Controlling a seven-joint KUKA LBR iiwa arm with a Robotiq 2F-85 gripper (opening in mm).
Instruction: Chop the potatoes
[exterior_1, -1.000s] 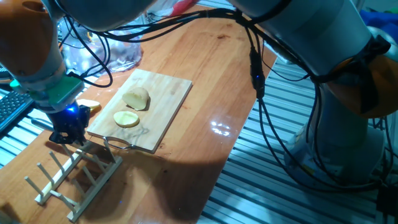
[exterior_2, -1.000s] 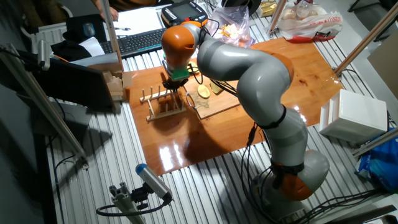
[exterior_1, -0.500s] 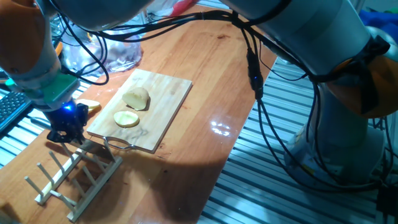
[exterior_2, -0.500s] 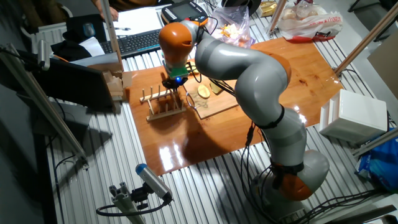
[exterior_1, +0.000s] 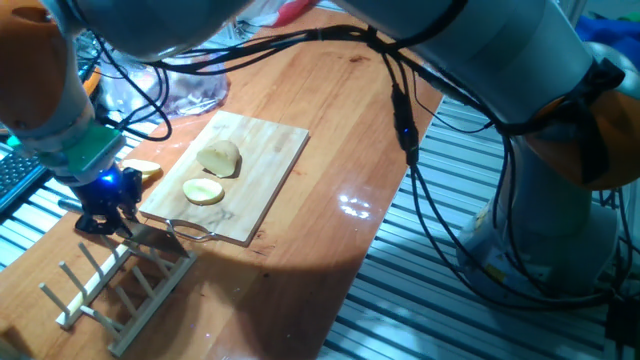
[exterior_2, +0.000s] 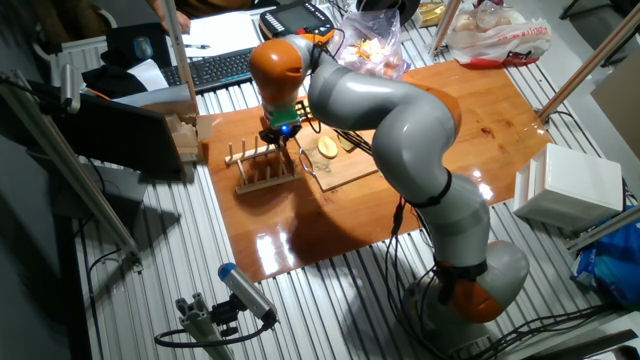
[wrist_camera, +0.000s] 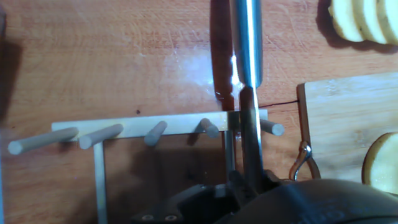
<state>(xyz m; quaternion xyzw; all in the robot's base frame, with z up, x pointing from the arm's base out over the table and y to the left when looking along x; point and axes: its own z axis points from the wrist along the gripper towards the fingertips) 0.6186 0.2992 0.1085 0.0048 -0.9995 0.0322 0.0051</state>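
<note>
A potato chunk (exterior_1: 219, 158) and a round slice (exterior_1: 203, 190) lie on the wooden cutting board (exterior_1: 265, 170). More slices (exterior_1: 143, 171) rest on the table left of the board; in the hand view these slices (wrist_camera: 364, 18) show at the top right. My gripper (exterior_1: 103, 215) hangs low at the board's left corner, over the end of the wooden peg rack (exterior_1: 120, 285). In the hand view my gripper (wrist_camera: 249, 183) appears shut on a steel knife (wrist_camera: 247, 43) that reaches forward across the rack's rail (wrist_camera: 155, 127). The fingers themselves are mostly hidden.
The board's wire handle (wrist_camera: 303, 163) lies right beside the knife. A plastic bag (exterior_1: 185, 85) sits behind the board and a keyboard (exterior_2: 215, 65) lies beyond the table's edge. Cables hang from the arm over the table.
My gripper has stayed in place beside the rack, the knife still in it. The potatoes and board have not moved.
</note>
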